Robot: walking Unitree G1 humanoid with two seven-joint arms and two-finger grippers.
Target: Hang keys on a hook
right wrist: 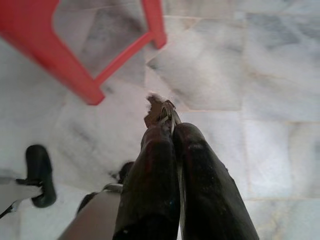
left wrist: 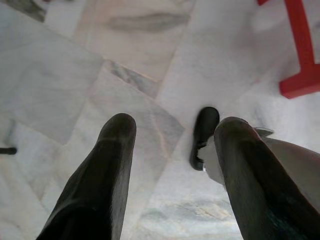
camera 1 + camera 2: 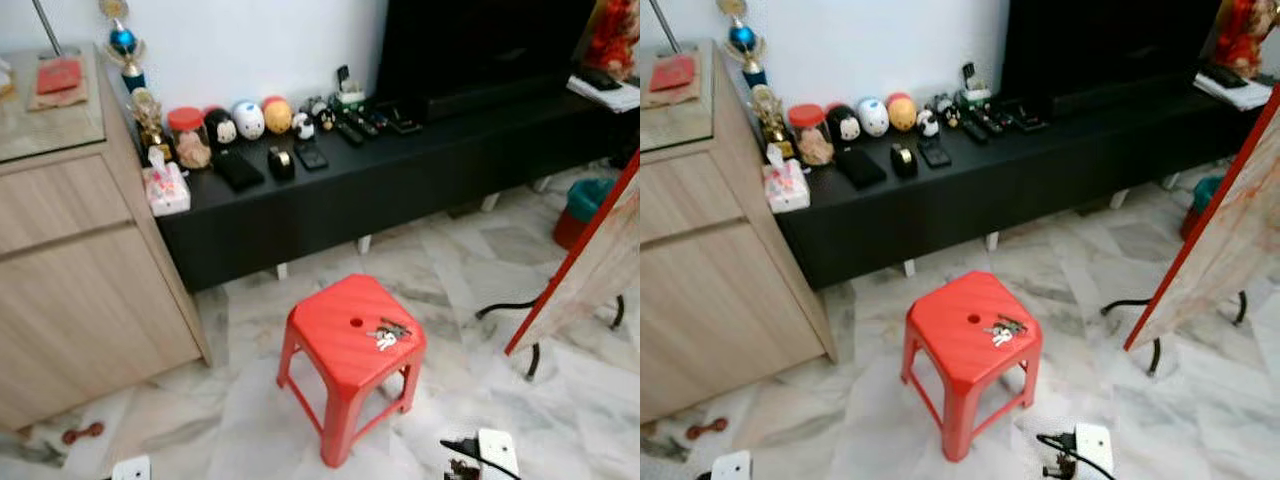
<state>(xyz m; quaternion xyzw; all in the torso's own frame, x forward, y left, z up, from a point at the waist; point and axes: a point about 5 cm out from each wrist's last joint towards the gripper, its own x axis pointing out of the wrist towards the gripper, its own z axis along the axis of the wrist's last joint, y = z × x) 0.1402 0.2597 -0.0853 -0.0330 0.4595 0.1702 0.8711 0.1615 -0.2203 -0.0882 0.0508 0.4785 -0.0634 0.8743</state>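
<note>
Right end effector (image 1: 161, 131) hanging low over the marble floor (image 1: 260, 75), fingers pressed together, a small brownish scrap pinched at the tips, too blurred to identify. Left end effector (image 2: 170, 145) likewise idle beside the leg, fingers spread apart, empty. Probably parked low for walking. Keys (image 3: 388, 334) lying on the red stool (image 3: 340, 330), ahead of and above both end effectors, well apart, not yet picked up.
</note>
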